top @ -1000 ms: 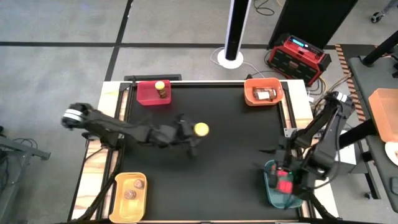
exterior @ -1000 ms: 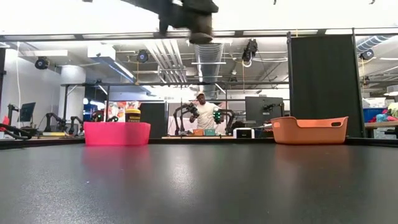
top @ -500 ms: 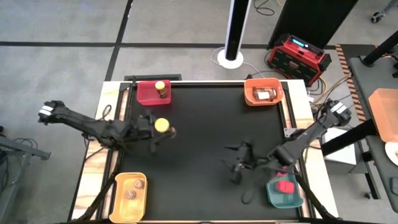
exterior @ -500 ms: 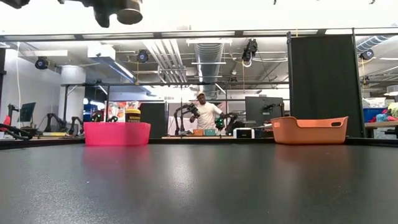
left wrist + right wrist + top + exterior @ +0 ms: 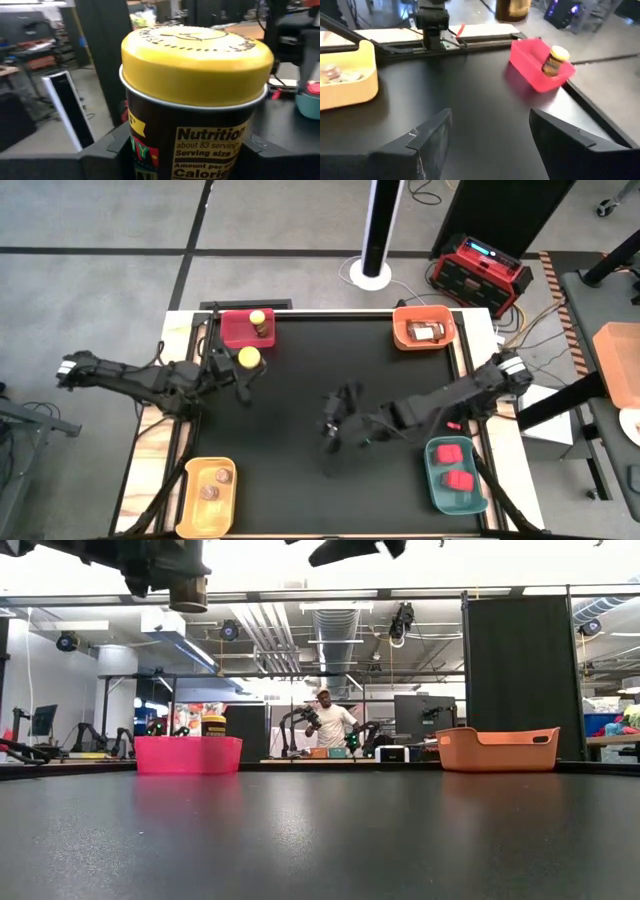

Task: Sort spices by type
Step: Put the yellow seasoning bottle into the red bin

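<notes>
A dark jar with a yellow lid hangs above the table's far left part, just short of the red bin, with my left gripper shut on it. Another yellow-lidded jar stands in that red bin. My right gripper hovers open over the table's middle, nothing between its fingers. The orange bin holds brown packets, the yellow bin brownish round jars, the teal bin two red containers. My left gripper pinches the jar's dark body below the yellow lid between its two fingers, one on either side. The fingers reach in roughly level from the table's left. The jar stands upright, lid up, lifted clear of the table.
The four bins sit at the table's corners: red far left, orange far right, yellow near left, teal near right. The black mat between them is bare. A person stands in the room far behind the table.
My left gripper has carried the yellow-lidded jar from the table's middle toward the left and far edges, up to the red bin, jar upright and clear. My right gripper has left the teal bin and swung toward the table's middle.
</notes>
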Motion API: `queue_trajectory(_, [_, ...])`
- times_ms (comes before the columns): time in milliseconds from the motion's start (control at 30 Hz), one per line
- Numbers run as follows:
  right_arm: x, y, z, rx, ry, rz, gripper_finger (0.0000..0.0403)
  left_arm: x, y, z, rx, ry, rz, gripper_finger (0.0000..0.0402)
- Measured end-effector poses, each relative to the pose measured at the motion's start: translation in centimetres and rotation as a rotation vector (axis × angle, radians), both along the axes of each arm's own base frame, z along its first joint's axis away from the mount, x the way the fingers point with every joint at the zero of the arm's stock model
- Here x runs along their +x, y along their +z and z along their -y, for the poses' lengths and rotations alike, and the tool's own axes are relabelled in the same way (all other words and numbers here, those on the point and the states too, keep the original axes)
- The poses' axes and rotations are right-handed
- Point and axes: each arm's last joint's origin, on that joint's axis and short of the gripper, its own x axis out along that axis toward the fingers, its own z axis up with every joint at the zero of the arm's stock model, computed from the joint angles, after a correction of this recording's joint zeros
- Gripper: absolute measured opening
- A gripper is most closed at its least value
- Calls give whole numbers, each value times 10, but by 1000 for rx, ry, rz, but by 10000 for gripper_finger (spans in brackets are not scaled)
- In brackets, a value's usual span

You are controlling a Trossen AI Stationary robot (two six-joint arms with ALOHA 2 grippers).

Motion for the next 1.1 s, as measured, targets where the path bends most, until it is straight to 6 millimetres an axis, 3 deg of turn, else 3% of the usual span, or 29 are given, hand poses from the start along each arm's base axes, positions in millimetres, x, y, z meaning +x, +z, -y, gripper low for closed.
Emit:
queue_trajectory(167, [27, 10, 31, -29, 43, 9, 256, -3, -1, -11, -46, -212, 26, 184])
queue_trajectory(300, [37, 16, 51, -126, 60, 32, 248, -9, -8, -21, -28, -163, 3, 183])
queue_trajectory(433, [43, 25, 68, -209, 74, 91, 245, -12, -10, -24, -27, -279, -3, 183])
queue_trajectory(700, [51, 31, 111, -140, 255, 179, 262, -13, -10, -27, -19, -277, -19, 183])
queue_trajectory(867, [59, 24, 122, -150, 323, 204, 276, -13, -11, -23, -38, -413, -20, 184])
queue_trajectory(1100, [71, 16, 115, -157, 416, 286, 291, -12, -10, -21, -56, -490, -6, 186])
